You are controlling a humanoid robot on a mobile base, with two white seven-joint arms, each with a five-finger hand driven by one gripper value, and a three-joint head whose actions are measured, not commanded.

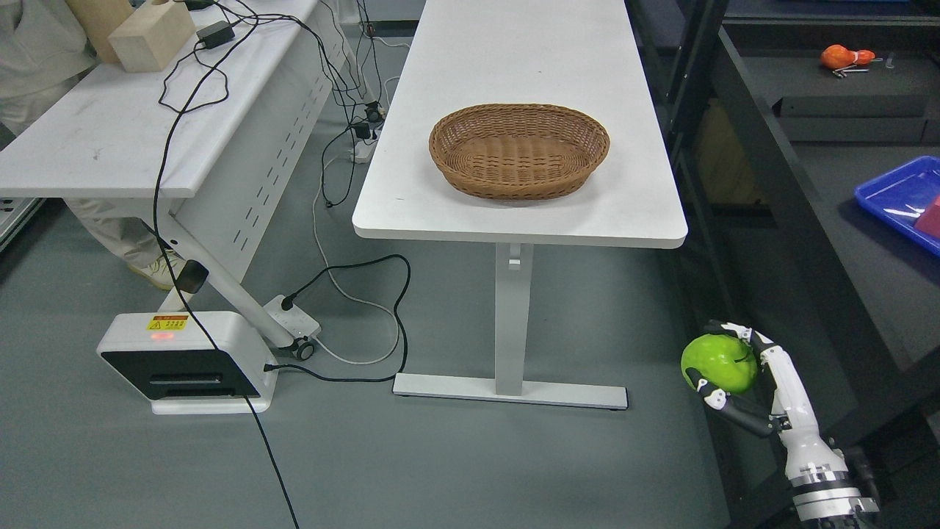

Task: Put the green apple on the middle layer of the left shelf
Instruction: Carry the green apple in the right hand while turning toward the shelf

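The green apple (718, 362) sits in the right hand (764, 389), fingers (723, 402) curled round it from above and below, gripping it in the air over the grey floor, down to the right of the white table (514, 213) and close against the dark shelf unit (808, 242). On that table rests an empty wicker basket (519, 150). Right of the table, the shelf carries a blue tray (899, 202).

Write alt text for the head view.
The right hand grips a green apple low at right, beside a dark shelf. An empty wicker basket sits on a white table.
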